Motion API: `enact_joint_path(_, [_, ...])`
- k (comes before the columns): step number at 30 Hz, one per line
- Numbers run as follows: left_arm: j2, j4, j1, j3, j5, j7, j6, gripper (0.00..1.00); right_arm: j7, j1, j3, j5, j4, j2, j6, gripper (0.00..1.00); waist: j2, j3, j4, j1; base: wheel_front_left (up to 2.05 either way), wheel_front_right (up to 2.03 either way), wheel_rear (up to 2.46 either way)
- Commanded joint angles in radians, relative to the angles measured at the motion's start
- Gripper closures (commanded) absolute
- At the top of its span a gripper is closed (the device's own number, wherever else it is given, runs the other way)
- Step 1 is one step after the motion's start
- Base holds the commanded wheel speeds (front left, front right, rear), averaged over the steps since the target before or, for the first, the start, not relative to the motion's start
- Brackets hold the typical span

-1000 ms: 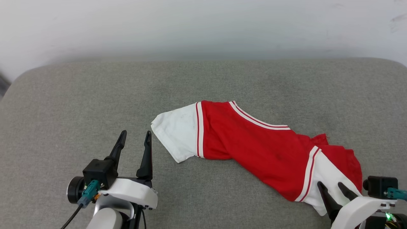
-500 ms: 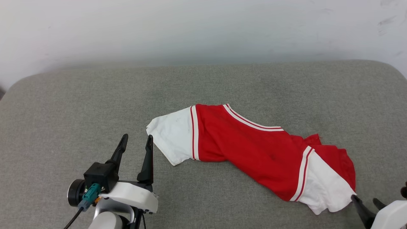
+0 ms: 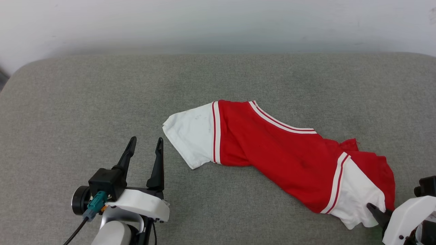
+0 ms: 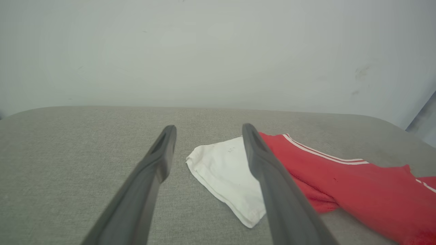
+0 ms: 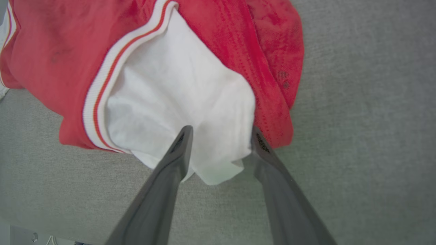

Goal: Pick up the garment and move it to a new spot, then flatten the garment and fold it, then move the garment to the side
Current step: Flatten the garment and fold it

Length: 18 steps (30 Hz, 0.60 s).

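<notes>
Nearest, the right gripper stands spread, its fingers straddling the lower white sleeve hem of the garment, crumpled diagonally across the grey cushion. The left gripper, also spread, hovers just beside the other sleeve, bare fabric to its left. Beyond, a pale wall rises behind the cushion's rounded far edge.

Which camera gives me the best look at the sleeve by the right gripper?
The right wrist view: the white sleeve lies large, its hem between the right gripper's open fingers. The head view shows it small at the lower right. The left wrist view shows the garment's other sleeve.
</notes>
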Motion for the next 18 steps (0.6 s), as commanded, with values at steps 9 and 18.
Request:
enact_joint_path(9, [0.004, 0.003, -0.008, 0.008, -0.001, -0.006, 0.008, 0.0, -0.024, -0.036, 0.038, -0.033, -0.151, -0.012, -0.001, 1.0, 0.0, -0.001, -0.003, 0.0, 0.0, 0.0, 0.0])
enact_joint_path(18, [-0.012, -0.013, -0.05, 0.0, 0.006, -0.009, -0.003, 0.0, -0.115, -0.252, -0.031, -0.094, -0.109, -0.107, -0.001, 1.0, 0.0, 0.053, 0.004, 0.0, 0.0, 0.0, 0.0])
